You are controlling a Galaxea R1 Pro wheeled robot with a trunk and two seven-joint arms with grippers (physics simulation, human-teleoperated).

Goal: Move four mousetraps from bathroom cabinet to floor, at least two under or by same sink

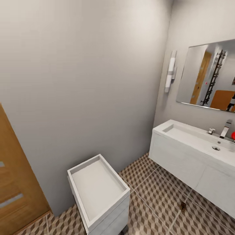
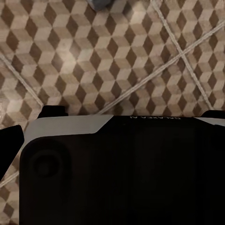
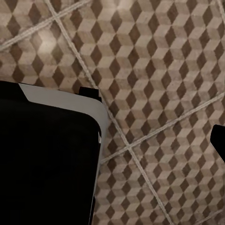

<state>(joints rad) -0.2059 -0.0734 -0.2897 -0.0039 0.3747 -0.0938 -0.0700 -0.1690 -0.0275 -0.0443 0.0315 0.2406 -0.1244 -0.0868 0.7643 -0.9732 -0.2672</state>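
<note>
One tiny dark brown mousetrap (image 1: pixel 183 206) lies flat on the cube-patterned bathroom floor (image 1: pixel 153 192), close in front of the white sink unit (image 1: pixel 182 160). The other mousetraps and the cabinet itself are out of view; an orange-brown shape shows as a reflection in the mirror (image 1: pixel 209 76). Both wrist views look down on floor tiles and my dark base. A black finger (image 2: pixel 9 147) of my left gripper (image 2: pixel 112 150) sits at the frame edge, as does a finger (image 3: pixel 219 140) of my right gripper (image 3: pixel 112 145). Nothing is held in either.
A white open-top box (image 1: pixel 98 192) stands against the grey wall, left of the sink. A wooden door (image 1: pixel 16 182) is at the far left. A tap (image 1: pixel 225 129) and a red object (image 1: pixel 233 135) sit on the sink. A wall lamp (image 1: pixel 170 71) hangs beside the mirror.
</note>
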